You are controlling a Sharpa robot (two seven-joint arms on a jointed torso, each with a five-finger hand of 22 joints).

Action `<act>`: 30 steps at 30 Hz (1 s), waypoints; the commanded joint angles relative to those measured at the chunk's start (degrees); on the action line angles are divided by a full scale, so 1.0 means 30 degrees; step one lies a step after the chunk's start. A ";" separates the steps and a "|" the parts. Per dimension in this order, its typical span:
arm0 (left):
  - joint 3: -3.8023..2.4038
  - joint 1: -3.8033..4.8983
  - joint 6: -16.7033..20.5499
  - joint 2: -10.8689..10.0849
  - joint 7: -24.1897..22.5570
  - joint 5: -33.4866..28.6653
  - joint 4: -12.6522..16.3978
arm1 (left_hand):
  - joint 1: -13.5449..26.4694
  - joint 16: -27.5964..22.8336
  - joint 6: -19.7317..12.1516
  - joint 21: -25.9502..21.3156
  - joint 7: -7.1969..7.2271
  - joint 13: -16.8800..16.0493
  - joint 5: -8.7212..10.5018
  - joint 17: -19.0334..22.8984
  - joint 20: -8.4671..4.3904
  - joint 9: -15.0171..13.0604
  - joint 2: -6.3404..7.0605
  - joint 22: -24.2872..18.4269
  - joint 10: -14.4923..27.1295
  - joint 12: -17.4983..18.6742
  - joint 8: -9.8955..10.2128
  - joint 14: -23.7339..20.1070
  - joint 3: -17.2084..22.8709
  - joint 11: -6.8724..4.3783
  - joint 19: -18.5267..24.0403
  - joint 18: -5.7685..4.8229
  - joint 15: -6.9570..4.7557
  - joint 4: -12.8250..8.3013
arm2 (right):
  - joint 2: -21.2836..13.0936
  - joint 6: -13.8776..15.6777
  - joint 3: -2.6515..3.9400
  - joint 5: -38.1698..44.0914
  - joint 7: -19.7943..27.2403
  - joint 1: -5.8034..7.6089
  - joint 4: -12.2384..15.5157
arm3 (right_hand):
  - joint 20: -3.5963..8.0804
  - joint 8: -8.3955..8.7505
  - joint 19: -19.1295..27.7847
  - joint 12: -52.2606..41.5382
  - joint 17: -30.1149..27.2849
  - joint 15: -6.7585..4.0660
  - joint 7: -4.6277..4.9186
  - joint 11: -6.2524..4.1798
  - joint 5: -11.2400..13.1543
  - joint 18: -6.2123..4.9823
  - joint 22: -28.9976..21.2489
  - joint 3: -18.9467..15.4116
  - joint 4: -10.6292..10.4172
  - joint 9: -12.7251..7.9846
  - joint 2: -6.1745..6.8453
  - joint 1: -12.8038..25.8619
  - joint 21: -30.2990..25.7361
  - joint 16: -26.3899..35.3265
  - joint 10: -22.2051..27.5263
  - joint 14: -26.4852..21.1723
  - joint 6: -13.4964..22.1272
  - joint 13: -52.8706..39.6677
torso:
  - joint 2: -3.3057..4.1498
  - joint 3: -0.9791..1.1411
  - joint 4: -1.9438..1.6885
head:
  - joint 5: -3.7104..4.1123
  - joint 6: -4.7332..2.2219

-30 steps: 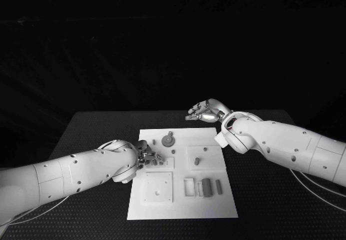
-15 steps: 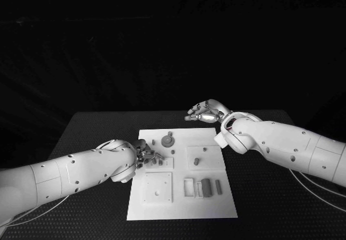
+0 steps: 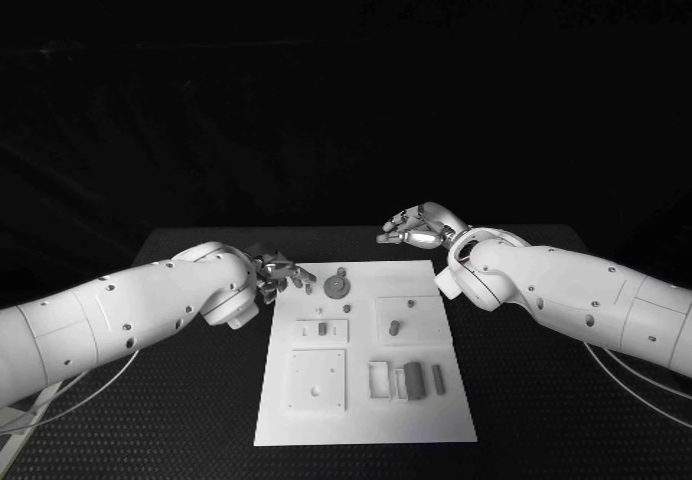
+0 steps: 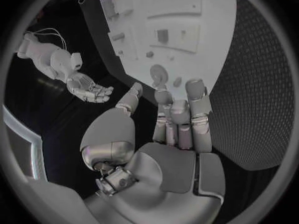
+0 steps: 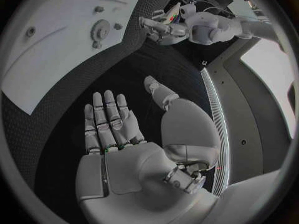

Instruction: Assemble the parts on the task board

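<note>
White task board (image 3: 361, 400) with grey parts (image 3: 414, 377) on black table (image 3: 534, 400), fine dotted weave. 2 white arms, silver left hand (image 3: 278, 272), silver right hand (image 3: 417, 226). Dark grey round gear piece (image 3: 336, 285).

2 white arms are seen, each built from smooth, rounded shell segments dotted with small dark screw holes. The left arm (image 3: 137, 305) and right arm (image 3: 577, 290) are each ended by a silver metallic hand. The left hand (image 4: 177, 117) and right hand (image 5: 115, 127) are made of jointed, segmented fingers with rounded tips and a smooth palm plate. Thin pale cables (image 3: 635, 375) are looped beneath the forearms.
</note>
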State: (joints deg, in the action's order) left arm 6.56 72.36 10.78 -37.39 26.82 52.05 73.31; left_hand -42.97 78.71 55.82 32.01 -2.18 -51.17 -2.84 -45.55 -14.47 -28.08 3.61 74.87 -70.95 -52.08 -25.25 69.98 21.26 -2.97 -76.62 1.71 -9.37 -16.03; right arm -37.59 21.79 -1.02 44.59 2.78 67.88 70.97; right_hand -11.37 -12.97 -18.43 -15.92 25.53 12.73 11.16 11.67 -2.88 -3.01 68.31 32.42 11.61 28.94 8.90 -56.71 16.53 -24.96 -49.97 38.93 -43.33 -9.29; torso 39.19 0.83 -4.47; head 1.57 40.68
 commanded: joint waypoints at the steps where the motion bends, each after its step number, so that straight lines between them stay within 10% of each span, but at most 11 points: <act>1: -0.0017 0.0460 -0.1238 0.0244 -0.0048 -0.0697 -0.0904 | -0.0197 -0.0352 -0.0821 -0.0389 -0.0681 0.0189 -0.0057 0.0248 0.0035 0.0023 -0.0095 -0.0144 0.0286 0.0298 0.0023 -0.0255 0.0030 0.0210 0.0440 0.0559 0.0239 -0.0029 | 0.0003 -0.0144 0.0011 -0.0101 0.0247 -0.0003 -0.0039 | 0.0029 -0.0116 0.0042 -0.0117 0.0027 0.0030 0.0563 0.0005 0.0025 0.0132 0.0025 -0.0152 0.0007 -0.0020 -0.0124 0.0064 -0.0061 0.0099 0.0156 -0.0149 0.0100 0.0031 | 0.0026 0.0027 0.0014 | -0.0021 -0.0061; 9: -0.0011 0.0812 -0.1854 0.1571 0.0842 0.0190 -0.3451 | 0.0690 -0.1595 -0.1667 -0.1552 -0.1051 0.1073 -0.0068 0.1113 0.0469 0.0144 -0.0166 -0.0724 0.1203 0.1361 0.0167 -0.1083 -0.0016 0.0591 0.1454 0.0455 0.0633 0.0595 | 0.0027 -0.0135 0.0011 -0.0176 0.0234 -0.0003 -0.0050 | 0.0030 -0.0124 0.0026 -0.0133 0.0038 0.0027 0.0566 0.0005 0.0025 0.0129 0.0056 -0.0183 -0.0001 -0.0028 -0.0163 0.0083 -0.0060 0.0088 0.0153 -0.0141 0.0103 0.0055 | 0.0099 0.0005 0.0068 | 0.0057 -0.0100; 20: 0.0005 0.0921 -0.5801 0.3344 0.1455 0.0981 -0.6415 | 0.0814 -0.2155 -0.2713 -0.2300 -0.1460 0.1643 -0.0041 0.1708 0.0825 0.0286 -0.0303 -0.1053 0.1841 0.1782 0.0405 -0.1659 0.0188 0.0986 0.2074 0.0405 0.1022 0.0772 | 0.0071 -0.0105 0.0013 -0.0182 0.0252 0.0008 0.0052 | 0.0037 -0.0129 0.0029 -0.0149 0.0043 0.0030 0.0566 0.0003 0.0025 0.0126 0.0091 -0.0215 0.0024 -0.0041 -0.0179 0.0068 -0.0073 0.0096 0.0160 -0.0168 0.0116 0.0089 | 0.0126 -0.0012 0.0067 | 0.0099 -0.0004; 30: 0.0130 0.0788 -0.6054 0.4635 0.0913 0.0959 -0.8667 | 0.0832 -0.2085 -0.2771 -0.2327 -0.1493 0.1680 -0.0041 0.1742 0.0872 0.0283 -0.0473 -0.1045 0.1841 0.1704 0.0366 -0.1680 0.0202 0.1019 0.2042 0.0429 0.1059 0.0813 | 0.0236 -0.0036 0.0013 -0.0381 0.0272 0.0042 -0.0001 | 0.0039 -0.0133 0.0028 -0.0161 0.0049 0.0033 0.0568 0.0005 0.0025 0.0125 0.0118 -0.0233 0.0035 -0.0052 -0.0219 0.0060 -0.0084 0.0096 0.0165 -0.0177 0.0126 0.0116 | 0.0194 0.0004 0.0152 | 0.0018 -0.0035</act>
State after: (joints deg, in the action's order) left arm 6.96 74.79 -5.00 -23.99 30.38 54.30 47.51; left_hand -40.40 72.54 48.91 25.34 -5.42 -46.22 -2.84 -40.42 -11.98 -27.27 2.85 71.78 -65.69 -46.98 -24.40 65.20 21.63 0.05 -70.52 1.26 -6.24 -13.71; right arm -36.98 21.85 -1.01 43.90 2.90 67.98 70.97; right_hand -11.36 -13.18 -18.43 -16.14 25.60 12.91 11.16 11.67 -2.88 -3.03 68.60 32.10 11.61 28.84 8.68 -56.50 16.53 -24.96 -49.97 38.75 -43.33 -9.03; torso 39.64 0.83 -4.14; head 1.63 40.65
